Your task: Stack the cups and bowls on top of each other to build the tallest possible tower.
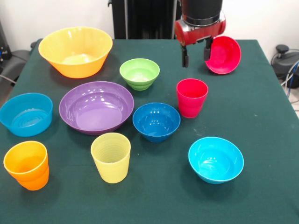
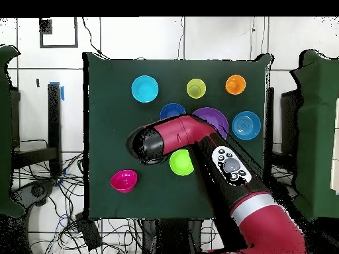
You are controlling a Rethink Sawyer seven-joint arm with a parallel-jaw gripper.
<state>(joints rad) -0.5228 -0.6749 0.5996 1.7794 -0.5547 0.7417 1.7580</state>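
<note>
Ten plastic vessels sit well apart on a dark green bench [image 1: 261,93], none stacked yet. Seen from the front, a large yellow-orange bowl [image 1: 75,50] is at the far left, a lime green bowl [image 1: 139,73] beside it, a wide purple bowl [image 1: 96,106] in the middle, a light blue straight-sided bowl [image 1: 25,113] at the left edge, a dark blue bowl [image 1: 156,121] near centre and a cyan bowl [image 1: 216,159] near right. An orange cup [image 1: 27,164] and a ribbed pale yellow cup [image 1: 111,156] stand upright in front; a red cup [image 1: 191,97] stands upright right of centre. The gripper [image 1: 196,55] hangs at the far side with its two dark fingers spread apart and holding nothing. Well behind and below its fingers, a red bowl [image 1: 224,54] is tilted steeply on its edge, its hollow facing the camera; the fingers do not touch its rim. The step appears to be securing this bowl as a base. To do it well, the gripper should straddle the rim, close firmly, and set the bowl flat before adding the red cup.
</note>
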